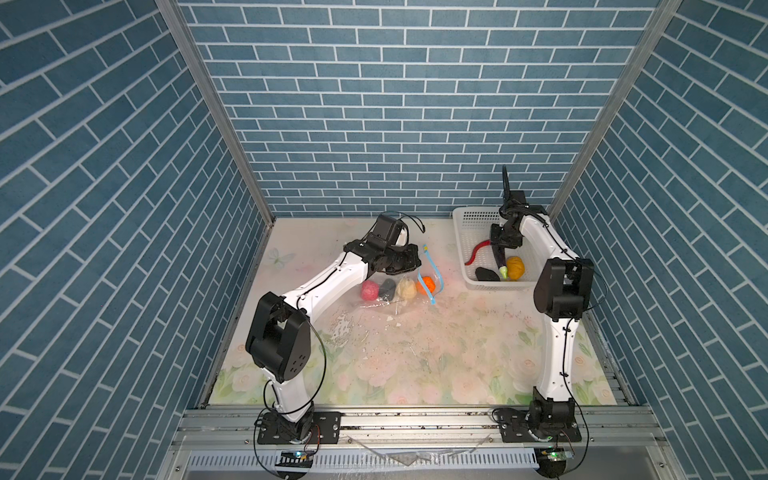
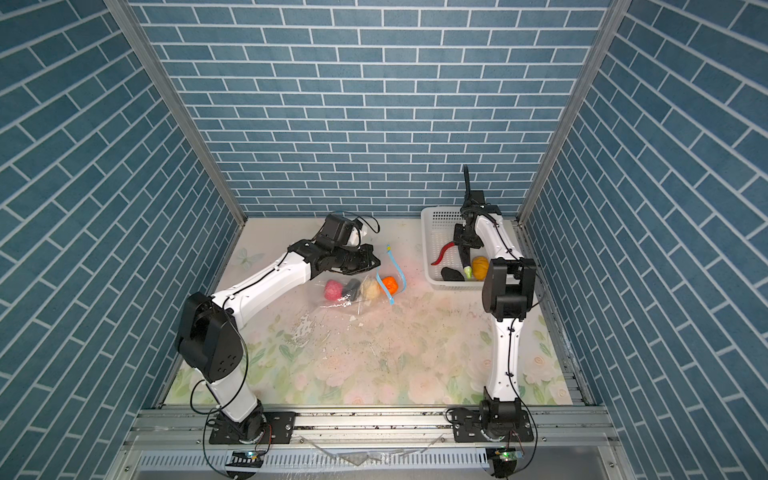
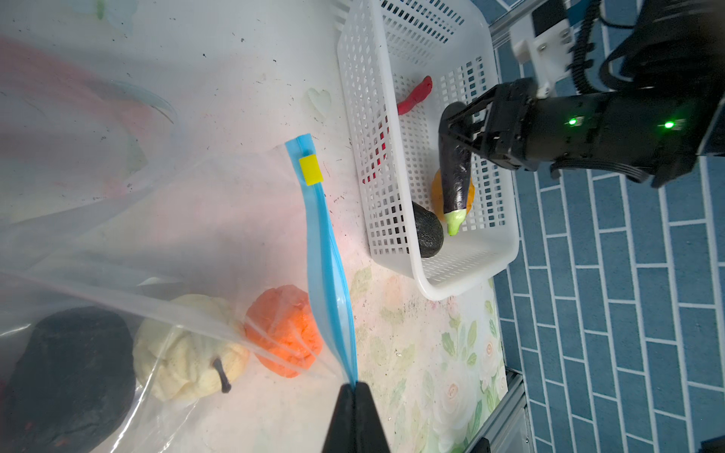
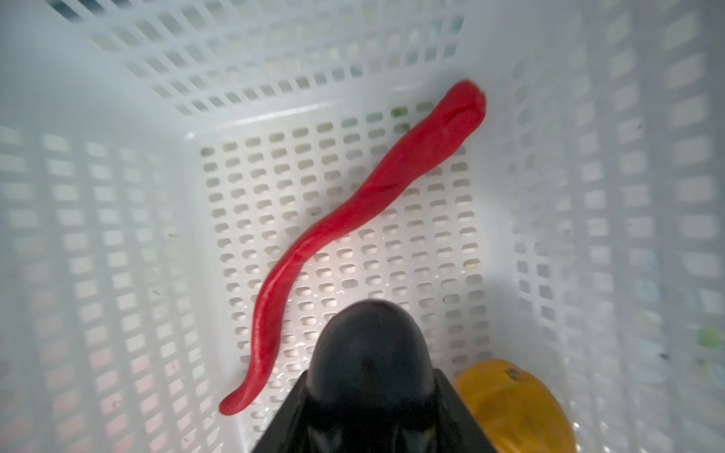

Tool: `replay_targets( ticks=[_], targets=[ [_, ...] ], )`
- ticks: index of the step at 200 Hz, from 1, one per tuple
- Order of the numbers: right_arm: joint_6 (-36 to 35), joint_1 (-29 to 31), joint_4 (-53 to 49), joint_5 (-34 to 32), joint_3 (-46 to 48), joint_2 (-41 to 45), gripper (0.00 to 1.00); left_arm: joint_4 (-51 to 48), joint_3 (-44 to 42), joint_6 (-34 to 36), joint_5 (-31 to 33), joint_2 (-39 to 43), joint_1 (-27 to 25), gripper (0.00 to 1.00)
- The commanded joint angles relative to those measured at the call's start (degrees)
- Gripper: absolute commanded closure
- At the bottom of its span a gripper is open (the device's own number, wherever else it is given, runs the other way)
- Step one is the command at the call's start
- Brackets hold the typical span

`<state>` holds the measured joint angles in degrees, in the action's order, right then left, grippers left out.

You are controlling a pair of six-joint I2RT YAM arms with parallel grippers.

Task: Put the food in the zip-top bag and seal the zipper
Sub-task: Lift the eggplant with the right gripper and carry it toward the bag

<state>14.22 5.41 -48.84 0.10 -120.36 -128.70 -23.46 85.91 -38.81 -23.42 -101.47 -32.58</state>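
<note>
White arm links [image 1: 332,278], black joints [image 1: 278,336], black cables [image 3: 583,43] (green LEDs [image 3: 669,125] on wrist).

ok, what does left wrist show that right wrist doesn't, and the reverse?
Left wrist only: the zip-top bag with the orange lump and cream lump behind its film, the zipper pinched in the shut left gripper, and a black lump in the white basket.
Right wrist only: the red chili at full length on the basket floor.
Both: basket, chili, the eggplant held in the right gripper, and the yellow-brown lump.
</note>
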Motion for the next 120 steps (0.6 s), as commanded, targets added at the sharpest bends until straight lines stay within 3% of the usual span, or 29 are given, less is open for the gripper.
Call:
replay_targets(
  ticks=[1,77,120],
  targets=[
    [3.85,-0.4,4.77,1.43,5.23,6.58,0.56,-0.09,0.36,0.6,0.29,0.67,0.4,1.0],
    [15.79,-0.54,34.28,7.81,29.77,23.6,0.6,-0.31,0.92,0.5,0.34,0.44,0.36,1.0],
    [27.53,0.67,51.13,12.02,42.82,30.73,0.65,-0.4,1.14,0.23,0.41,0.95,0.41,1.0]
  ],
)
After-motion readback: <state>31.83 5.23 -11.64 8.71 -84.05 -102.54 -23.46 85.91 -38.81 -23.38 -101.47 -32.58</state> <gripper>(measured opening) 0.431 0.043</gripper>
